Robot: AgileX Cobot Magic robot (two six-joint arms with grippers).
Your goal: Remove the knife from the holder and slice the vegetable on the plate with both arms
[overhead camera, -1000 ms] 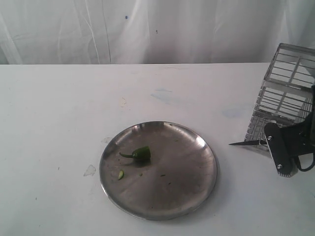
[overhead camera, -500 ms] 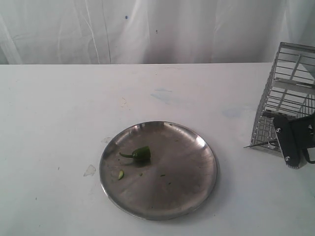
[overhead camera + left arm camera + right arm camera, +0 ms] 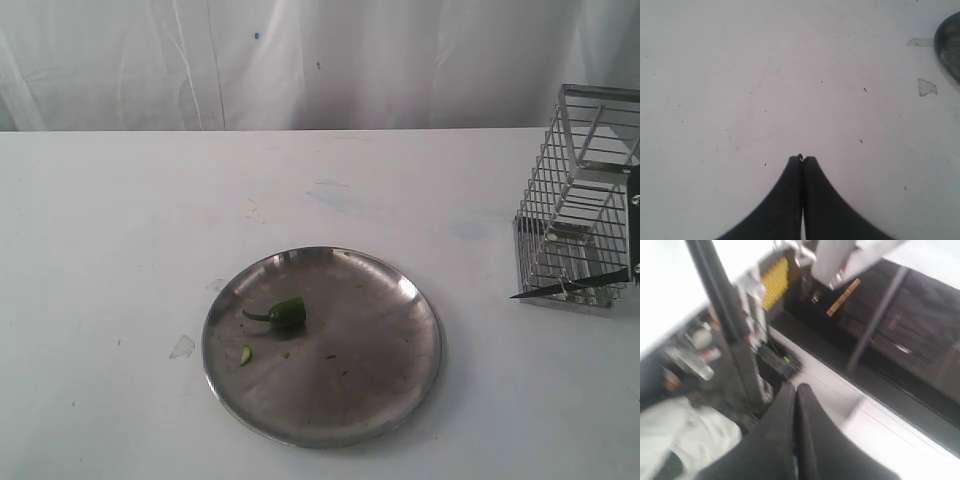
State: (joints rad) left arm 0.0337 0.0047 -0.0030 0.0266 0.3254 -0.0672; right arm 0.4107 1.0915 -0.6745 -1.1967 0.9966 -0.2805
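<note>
– So, from the left: what is the left gripper (image 3: 801, 159) doing?
– Its jaws are pressed together, empty, over bare table (image 3: 765, 75). The plate (image 3: 400, 300) only shows as a rim at the edge of its view.
– And the vegetable (image 3: 287, 312)?
– It's on the plate's left half, stem pointing left, with a small slice (image 3: 245, 355) near it. I'd judge the left gripper the nearer one for steadying it.
– The knife (image 3: 570, 284)?
– Well right of the plate, low against the holder (image 3: 585, 170). The blade lies nearly level, tip toward the plate. The handle end runs off the right edge, where the right arm (image 3: 634, 225) shows as a dark strip.
– So the right gripper (image 3: 795, 387) has it?
– Cannot tell. Its jaws are closed tight, but its view is blurred and aimed off the table, and no knife shows there. Either way, the knife has to go left, tip first.
</note>
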